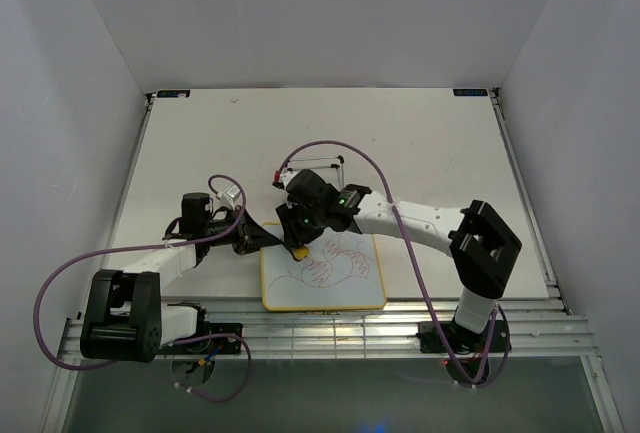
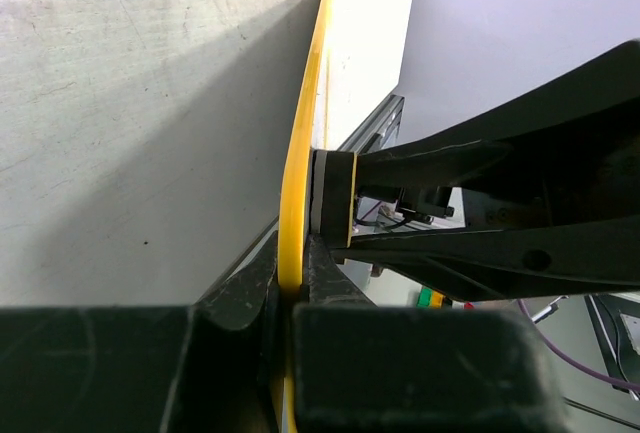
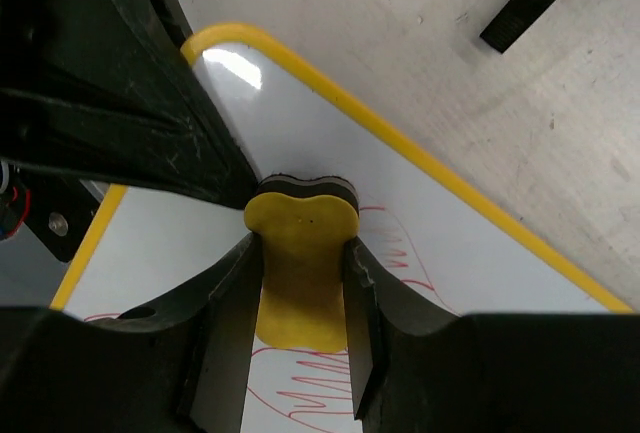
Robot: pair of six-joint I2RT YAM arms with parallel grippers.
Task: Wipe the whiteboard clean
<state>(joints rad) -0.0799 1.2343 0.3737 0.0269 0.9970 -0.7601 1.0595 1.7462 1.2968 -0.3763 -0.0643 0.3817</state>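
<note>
White walls enclose the bench (image 1: 430, 143), where the whiteboard (image 1: 335, 291), scrawled with red lines, is held tilted near the front edge. Left hand (image 1: 259, 240) is clamped on its left frame; right hand (image 3: 300, 283) grips a yellow eraser (image 3: 300, 243) pressed on its far-left corner.
</note>
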